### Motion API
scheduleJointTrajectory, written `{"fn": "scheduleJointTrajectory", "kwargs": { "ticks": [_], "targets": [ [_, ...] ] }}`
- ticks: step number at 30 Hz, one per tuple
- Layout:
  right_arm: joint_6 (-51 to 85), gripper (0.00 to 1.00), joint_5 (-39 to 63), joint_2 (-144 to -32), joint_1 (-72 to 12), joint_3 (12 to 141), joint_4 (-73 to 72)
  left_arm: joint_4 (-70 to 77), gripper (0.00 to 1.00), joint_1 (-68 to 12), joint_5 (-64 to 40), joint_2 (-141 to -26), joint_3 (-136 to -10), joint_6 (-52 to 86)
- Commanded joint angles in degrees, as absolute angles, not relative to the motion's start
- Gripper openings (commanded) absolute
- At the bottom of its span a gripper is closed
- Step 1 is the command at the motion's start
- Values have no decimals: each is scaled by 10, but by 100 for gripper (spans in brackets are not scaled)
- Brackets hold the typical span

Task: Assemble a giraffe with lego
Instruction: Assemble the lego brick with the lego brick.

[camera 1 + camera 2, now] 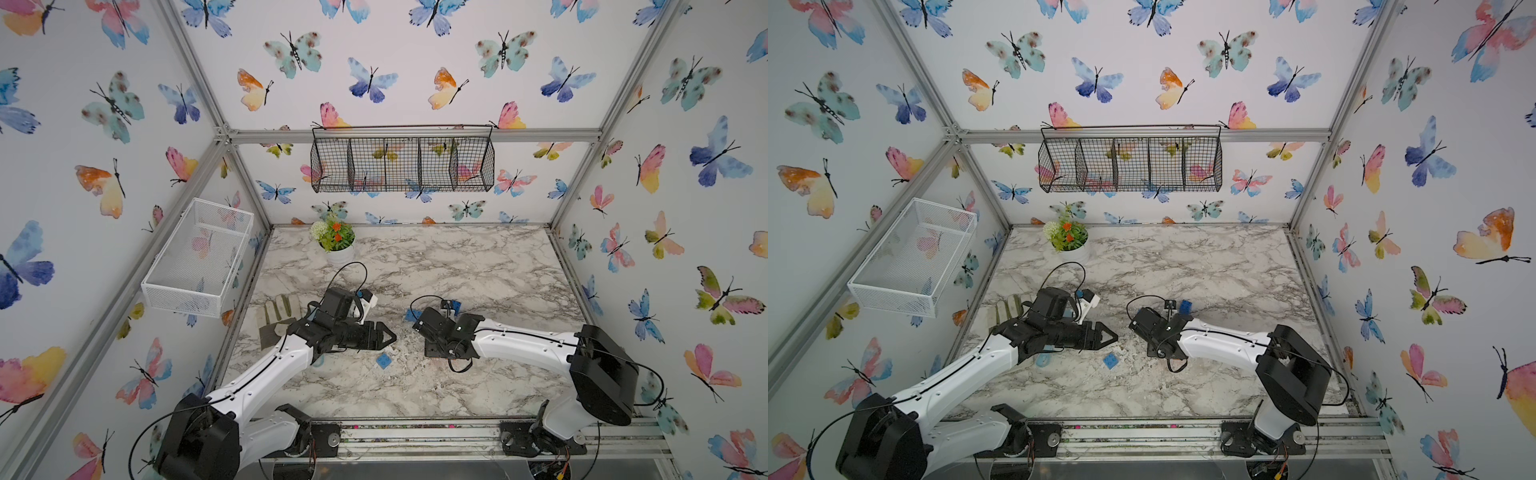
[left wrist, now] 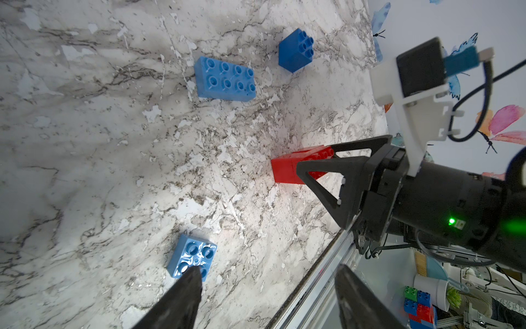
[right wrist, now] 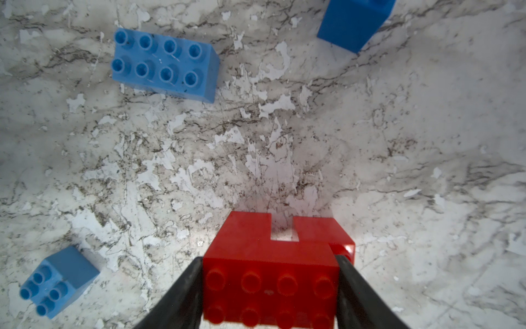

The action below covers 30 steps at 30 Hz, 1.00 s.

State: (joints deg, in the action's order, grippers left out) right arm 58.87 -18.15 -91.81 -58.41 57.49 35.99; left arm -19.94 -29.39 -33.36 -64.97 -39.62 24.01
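Right gripper [image 3: 269, 259] clamps the red studded plastic arch of joined bricks [image 3: 247, 228], midway between the marble desk's [image 1: 478, 266] side edges. Left gripper [image 2: 269, 269] hangs open, empty. 3 blue studded plastic bricks [image 2: 225, 79] lie nearby.

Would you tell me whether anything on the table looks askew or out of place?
The dark blue square brick stands upright, studs up, like the oblong blue brick nearby. The marble tabletop looks chipped and worn. The right gripper holds the red bricks squarely.
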Motion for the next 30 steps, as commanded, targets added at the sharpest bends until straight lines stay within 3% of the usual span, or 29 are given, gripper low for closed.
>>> {"fn": "scheduleJointTrajectory", "kwargs": {
  "ticks": [1, 12, 22, 30],
  "targets": [
    [581, 59, -167, -945, -580, 574, 368, -193, 73, -298, -341, -638, -390, 236],
    [556, 58, -134, -962, -580, 563, 367, -194, 74, -298, -338, -641, -390, 235],
    [519, 72, -163, -950, -580, 589, 379, -194, 73, -297, -339, -649, -391, 235],
    [498, 77, -174, -951, -577, 625, 394, -195, 74, -297, -337, -651, -391, 234]
  ]
}}
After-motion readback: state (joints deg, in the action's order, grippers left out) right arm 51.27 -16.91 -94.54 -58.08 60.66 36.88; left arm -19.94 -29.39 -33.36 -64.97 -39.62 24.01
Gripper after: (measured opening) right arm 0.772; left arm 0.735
